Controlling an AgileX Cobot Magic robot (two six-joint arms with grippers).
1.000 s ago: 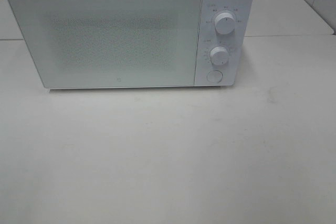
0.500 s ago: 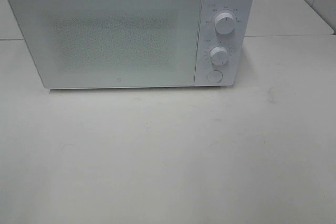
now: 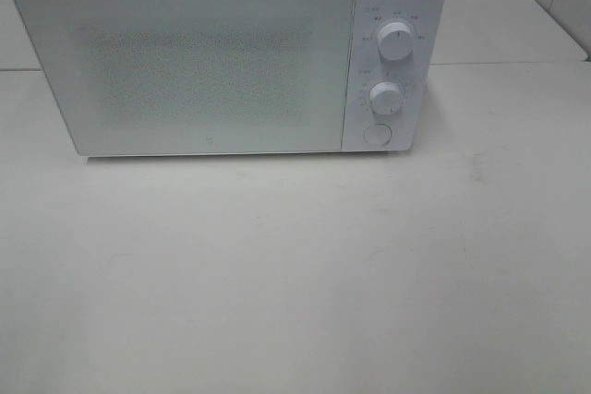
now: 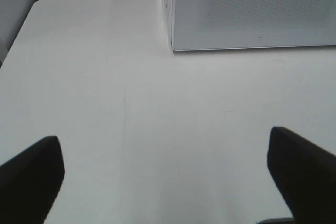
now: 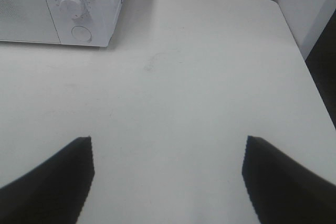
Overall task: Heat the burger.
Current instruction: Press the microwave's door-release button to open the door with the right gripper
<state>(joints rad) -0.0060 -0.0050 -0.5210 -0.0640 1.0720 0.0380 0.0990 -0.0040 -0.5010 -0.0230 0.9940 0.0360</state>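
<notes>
Item, nearest: left pincer [image 4: 164,135], recorded in front of the microwave [image 3: 212,62], towards its door side, jaws spread wide with nothing held between them. Item: right pincer [image 5: 168,139], recorded in front of the microwave towards its control side, jaws likewise parted and empty. Item: desk [image 3: 295,274], pale and faintly scuffed, stretched between the pincers and the microwave. Item: microwave, white, stood towards the back of the desk, its door [image 3: 185,62] shut; beside the door an upper dial [image 3: 395,41], a lower dial [image 3: 385,98] and a round button [image 3: 377,134] beneath them are noted. Item: the burger, not to be found in any view; whether it is lodged behind the shut door cannot be told through the speckled panel. It is judged to be light, soft and easily crushed, with layers liable to slide apart; it would best be taken low across its sides, bun and patty pinched together gently.
</notes>
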